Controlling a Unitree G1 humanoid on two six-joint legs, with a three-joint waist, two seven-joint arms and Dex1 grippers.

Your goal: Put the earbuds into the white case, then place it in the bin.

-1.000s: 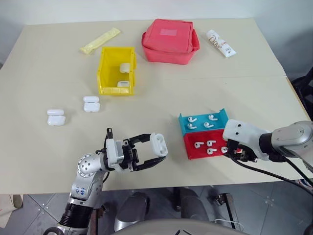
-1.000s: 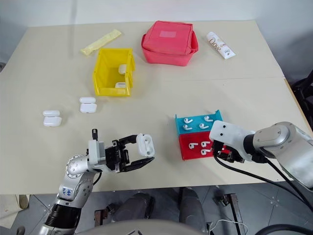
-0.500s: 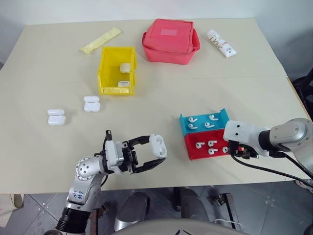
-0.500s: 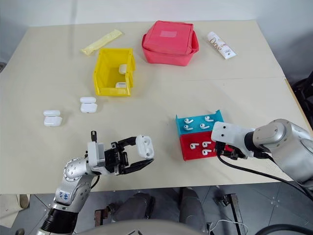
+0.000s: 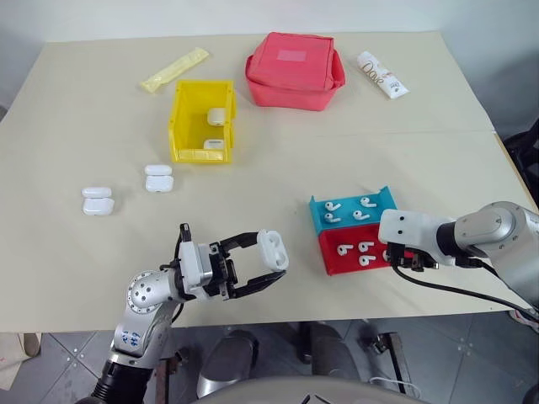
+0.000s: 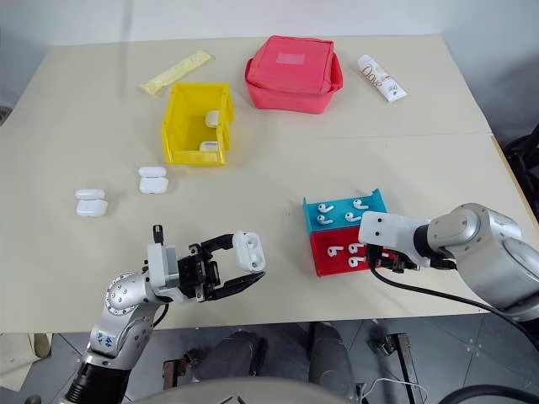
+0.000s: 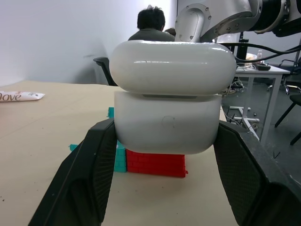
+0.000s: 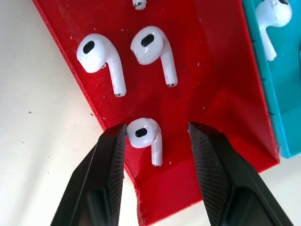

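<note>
From the head camera, the left gripper (image 5: 271, 268) clamps the white case (image 5: 272, 249) above the table's (image 5: 101, 126) near edge, well short of the bin (image 5: 200, 120). At the right wrist, the right gripper (image 8: 156, 136) stands parted around one earbud (image 8: 146, 133) in the red tray (image 8: 207, 70).

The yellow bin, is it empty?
No, the yellow bin already has two white cases lying inside it.
</note>
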